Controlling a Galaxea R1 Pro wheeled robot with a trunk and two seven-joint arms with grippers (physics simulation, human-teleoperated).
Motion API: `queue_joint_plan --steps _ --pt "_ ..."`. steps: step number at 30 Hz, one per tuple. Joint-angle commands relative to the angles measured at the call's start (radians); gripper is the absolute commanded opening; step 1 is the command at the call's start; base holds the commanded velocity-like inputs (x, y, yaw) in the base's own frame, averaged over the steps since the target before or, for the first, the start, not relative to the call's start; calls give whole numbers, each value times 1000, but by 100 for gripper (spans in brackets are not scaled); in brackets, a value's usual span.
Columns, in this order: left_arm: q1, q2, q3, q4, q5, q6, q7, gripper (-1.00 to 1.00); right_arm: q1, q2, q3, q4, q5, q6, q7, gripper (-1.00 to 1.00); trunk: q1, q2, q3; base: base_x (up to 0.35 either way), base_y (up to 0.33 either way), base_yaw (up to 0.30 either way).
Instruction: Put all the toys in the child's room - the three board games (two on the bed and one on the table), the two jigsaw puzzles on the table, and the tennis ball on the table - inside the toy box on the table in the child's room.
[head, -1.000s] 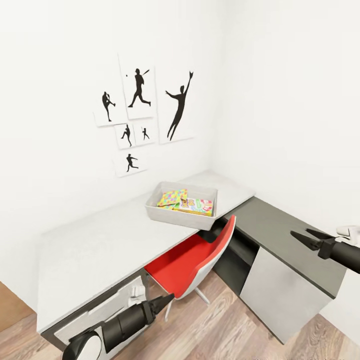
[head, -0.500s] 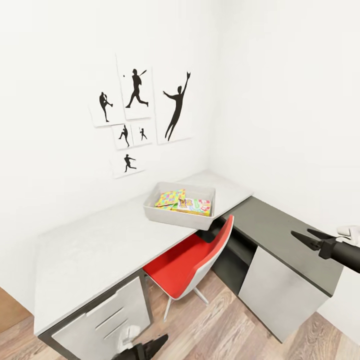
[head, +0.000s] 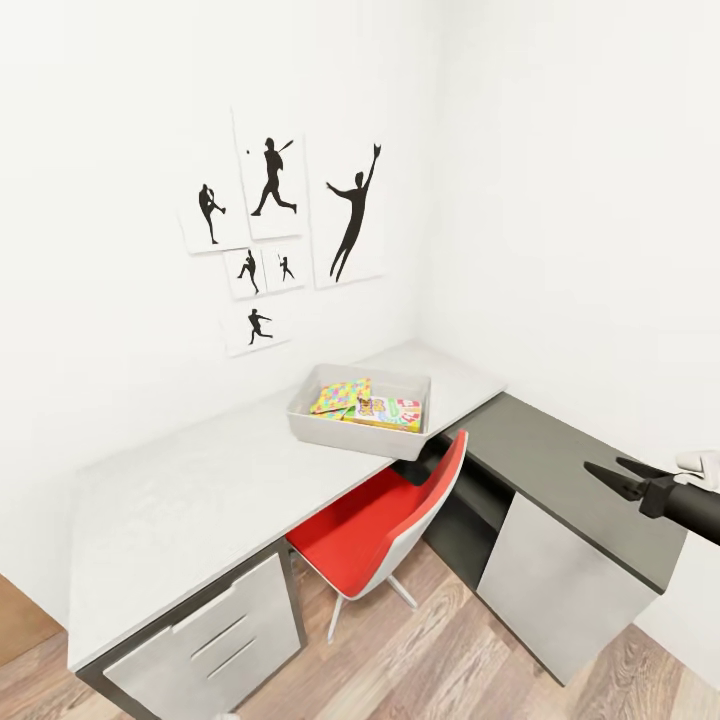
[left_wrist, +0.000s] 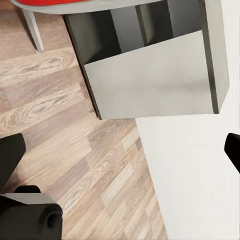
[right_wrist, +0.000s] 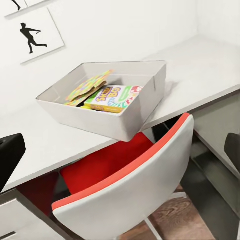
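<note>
R gripper (head: 622, 474) hangs over the dark cabinet section, jaws spread wide, nothing in them. L gripper (left_wrist: 120, 165) points down at the wood floor, tips far apart at the frame edges, so open and empty too. Red chair (head: 385, 520) sits tucked under the bench (head: 190, 490). Further back, toy box (head: 362, 408) is at the bench edge w/ puzzle-pattern boxes (right_wrist: 89, 88) and one titled board game (right_wrist: 114, 97) inside. Tennis ball: can't see it. Judging by count, approx half done; remaining toys need fetching.

toy box (head: 325, 432) on table (head: 190, 500), puzzles (head: 340, 396) and board game (head: 385, 412) inside, chair (head: 385, 525) before it
</note>
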Motion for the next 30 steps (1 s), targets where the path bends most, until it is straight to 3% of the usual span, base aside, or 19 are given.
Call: queue_joint_plan --steps 1,4,7,9,17,22,30 --pt "0 0 0 -1 11 8 2 100 -6 -1 8 1 -11 -6 5 100 1 -2 -2 0 0 -2" --pt "14 0 38 24 10 5 59 100 -6 -2 8 1 -12 -1 6 100 1 -2 -2 0 0 0" --pt "15 0 48 37 9 4 84 100 -6 -2 8 1 -12 6 6 100 1 -2 -2 0 0 0" --pt "11 3 62 63 9 2 136 100 -6 -2 8 1 -12 33 6 100 1 -2 -2 0 0 0" --pt "-20 6 74 140 5 0 233 100 -6 -1 8 4 -11 102 7 100 1 -2 -2 0 0 0" --pt "-66 7 78 258 -31 -2 332 100 -6 -1 7 15 -12 143 10 100 1 -2 -2 0 0 0" --pt "-100 12 88 377 -71 -22 390 100 -6 -1 8 21 -12 164 36 100 1 -2 -2 0 0 0"
